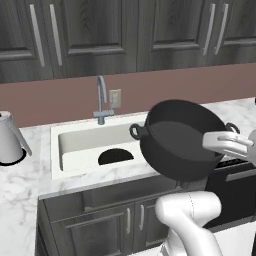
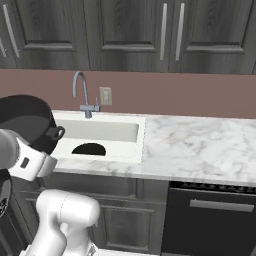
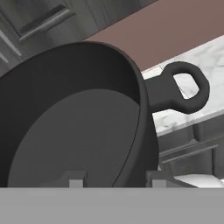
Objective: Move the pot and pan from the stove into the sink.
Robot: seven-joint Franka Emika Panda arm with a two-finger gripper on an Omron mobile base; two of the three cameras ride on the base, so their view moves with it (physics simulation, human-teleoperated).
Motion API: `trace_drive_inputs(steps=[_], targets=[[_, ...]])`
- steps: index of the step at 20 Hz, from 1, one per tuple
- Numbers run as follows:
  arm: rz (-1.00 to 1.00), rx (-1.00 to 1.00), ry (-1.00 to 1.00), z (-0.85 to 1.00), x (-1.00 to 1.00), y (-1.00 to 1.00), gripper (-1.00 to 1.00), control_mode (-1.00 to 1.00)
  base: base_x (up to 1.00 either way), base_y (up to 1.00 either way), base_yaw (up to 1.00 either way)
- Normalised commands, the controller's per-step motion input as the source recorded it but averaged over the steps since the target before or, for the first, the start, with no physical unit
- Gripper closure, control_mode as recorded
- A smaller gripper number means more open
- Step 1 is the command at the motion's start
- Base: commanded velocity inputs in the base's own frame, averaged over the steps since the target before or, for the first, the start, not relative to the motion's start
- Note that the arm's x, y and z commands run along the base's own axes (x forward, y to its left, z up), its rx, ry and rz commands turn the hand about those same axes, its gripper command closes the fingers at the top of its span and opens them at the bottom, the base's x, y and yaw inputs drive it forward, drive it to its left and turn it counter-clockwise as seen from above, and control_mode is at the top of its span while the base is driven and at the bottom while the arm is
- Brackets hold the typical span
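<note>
The gripper (image 3: 114, 178) shows in the hand view as two small grey finger tips at the bottom, one inside the pot (image 3: 78, 127) and one outside its wall, so the jaws are clamped on the rim. The pot fills most of that view, tilted, with one loop handle (image 3: 183, 87) sticking out toward the marble counter (image 3: 205, 57). Its near edge is cut off by the frame.

In the left base view the pot (image 1: 182, 142) hangs in the air, tipped so its opening faces the camera, just right of the sink (image 1: 90, 145) and overlapping the basin's right corner. The arm (image 1: 227, 142) comes in from the right and covers the pot's right rim; the fingers themselves are hidden there. A dark half-round shape (image 1: 116, 156) lies in the basin, mostly hidden by the front wall, too little to identify. The faucet (image 1: 102, 100) stands behind the sink, and a white kettle (image 1: 9, 137) sits at the far left, partly cut off.

In the right base view the pot (image 2: 25, 122) sits at the left edge, half hidden by the arm (image 2: 25, 160), left of the sink (image 2: 100, 132).
</note>
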Motion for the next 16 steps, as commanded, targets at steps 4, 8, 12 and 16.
trace_drive_inputs(steps=[4,8,12,16], targets=[[0.00,-0.03,0.20,-0.04,0.36,0.00,1.00,-1.00,0.00,0.00,0.00],[0.00,-0.05,0.25,-0.07,0.29,0.00,1.00,-1.00,0.00,0.00,0.00],[0.02,-0.05,0.26,-0.12,0.22,0.00,1.00,-1.00,0.00,0.00,0.00],[0.09,0.00,0.20,-0.21,0.05,-0.11,1.00,-1.00,0.00,0.00,0.00]])
